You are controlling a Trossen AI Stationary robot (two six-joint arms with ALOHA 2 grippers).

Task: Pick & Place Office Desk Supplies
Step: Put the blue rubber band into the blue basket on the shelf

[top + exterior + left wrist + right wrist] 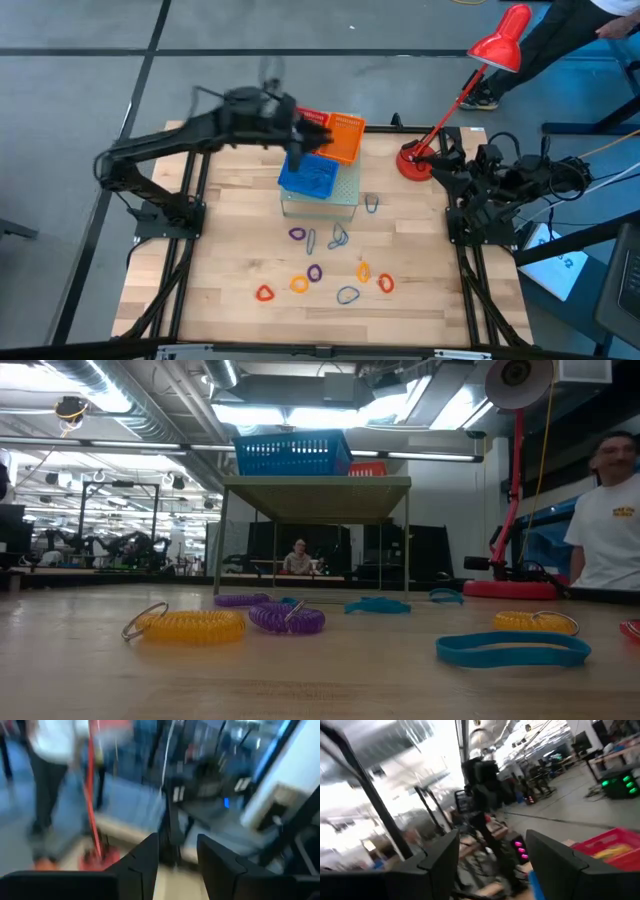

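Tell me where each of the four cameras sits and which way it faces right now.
High view: overhead, straight down on the table; both arms show, left gripper above the blue basket.
Low view: table height, level across coiled loops toward the room; no arm shows.
Left wrist view: past its open fingers toward the red lamp.
Right wrist view: past its open fingers into the room.
Shared: high and low both show blue basket and lamp.

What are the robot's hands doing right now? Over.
Left gripper open, empty, above blue mesh basket. Right gripper open, parked beside red desk lamp. Coloured coil loops scattered on wooden table, nothing blocking.
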